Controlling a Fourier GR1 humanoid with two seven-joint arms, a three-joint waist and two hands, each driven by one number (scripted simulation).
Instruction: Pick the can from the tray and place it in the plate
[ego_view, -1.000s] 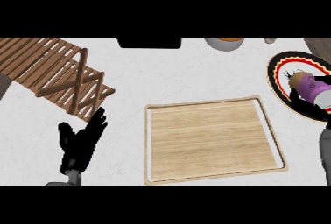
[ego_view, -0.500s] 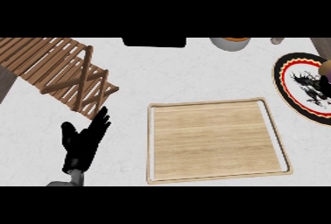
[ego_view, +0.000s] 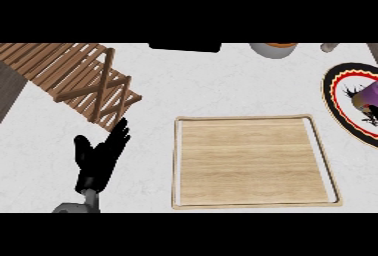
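Note:
The light wooden tray lies in the middle of the white counter with nothing on it. At the right edge of the head view sits the round plate, with a black rim, a red and yellow ring and a dark figure in its centre. A purple can is held over the plate, cut off by the picture's edge. My left hand rests open at the lower left, fingers up, well left of the tray. My right hand just shows at the can.
A slatted wooden rack stands at the upper left, just above my left hand. Along the far edge are a black object, a grey bowl and a small grey item.
My right hand, which held the can over the plate a second ago, still holds it. The can is still over the plate. The left hand has stayed put.

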